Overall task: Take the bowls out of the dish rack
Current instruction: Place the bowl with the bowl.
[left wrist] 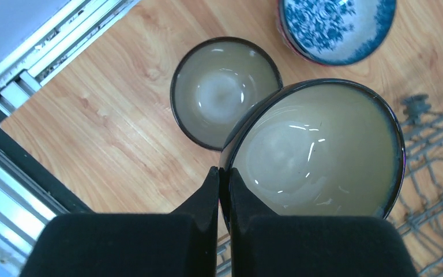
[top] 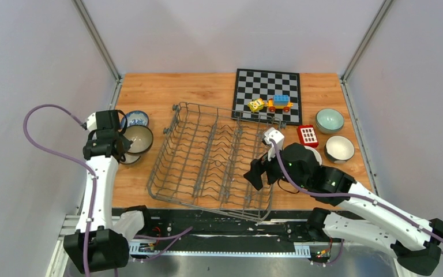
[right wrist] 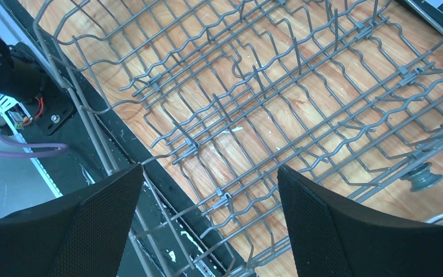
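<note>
Left gripper (left wrist: pixel 224 180), jaws pinched shut across the rim of a beige bowl (left wrist: pixel 317 153), holds it over the table (left wrist: pixel 121 133) just left of the dish rack (top: pixel 219 156), near a second beige bowl (left wrist: pixel 225 92) and a blue-and-white bowl (left wrist: pixel 334 23). Right gripper (right wrist: pixel 209 173) stands wide above the rack, which shows no bowls. Glazed ceramic is probably stiff, weighty, slippery and chip-prone; the thin rim looks like the surest hold.
</note>
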Motion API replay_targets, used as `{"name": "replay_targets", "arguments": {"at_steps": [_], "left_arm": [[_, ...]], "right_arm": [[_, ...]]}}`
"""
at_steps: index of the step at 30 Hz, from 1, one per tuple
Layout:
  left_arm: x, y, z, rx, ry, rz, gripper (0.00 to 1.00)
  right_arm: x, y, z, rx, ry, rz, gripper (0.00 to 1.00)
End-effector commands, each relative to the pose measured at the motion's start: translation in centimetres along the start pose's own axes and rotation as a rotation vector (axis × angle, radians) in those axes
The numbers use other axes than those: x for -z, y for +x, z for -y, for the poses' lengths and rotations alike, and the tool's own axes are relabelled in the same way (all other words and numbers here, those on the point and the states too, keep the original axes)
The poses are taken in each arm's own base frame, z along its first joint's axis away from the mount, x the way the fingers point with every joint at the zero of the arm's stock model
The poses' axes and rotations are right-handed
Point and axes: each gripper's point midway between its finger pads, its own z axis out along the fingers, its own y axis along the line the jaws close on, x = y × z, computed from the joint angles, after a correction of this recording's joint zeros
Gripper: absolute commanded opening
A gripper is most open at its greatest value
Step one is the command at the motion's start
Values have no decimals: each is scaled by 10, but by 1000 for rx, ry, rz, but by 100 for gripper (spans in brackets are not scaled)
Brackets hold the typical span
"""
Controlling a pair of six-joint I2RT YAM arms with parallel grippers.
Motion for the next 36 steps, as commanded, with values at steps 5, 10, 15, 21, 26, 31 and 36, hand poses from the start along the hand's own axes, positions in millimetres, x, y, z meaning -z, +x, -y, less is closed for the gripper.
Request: {"name": "replay_targets", "arguments": {"at_steps": [5, 10, 15, 21, 26, 31, 36], "left_arm": [[-14, -50, -13, 296, -10, 150, 0], [-28, -46, -29, 336, -70, 149, 0], [-42, -31, -41, 376, -101, 143, 0], [-51, -31, -34, 449, -15, 216, 0], [-61, -25, -34, 456, -23, 193, 0], [-66, -21, -38, 460, -29, 195, 0], [-73, -15, -39, 470, -32, 174, 0]], "right_arm": [[16, -2, 1, -2, -20, 104, 89], [16, 2, 1, -1, -24, 105, 89], [15, 3, 4, 13, -10, 103, 89], [14, 5, 10, 21, 15, 105, 89], [14, 6, 13, 21, 30, 107, 89], [11, 7, 14, 29, 36, 102, 89], [8, 8, 14, 35, 38, 94, 89]]}}
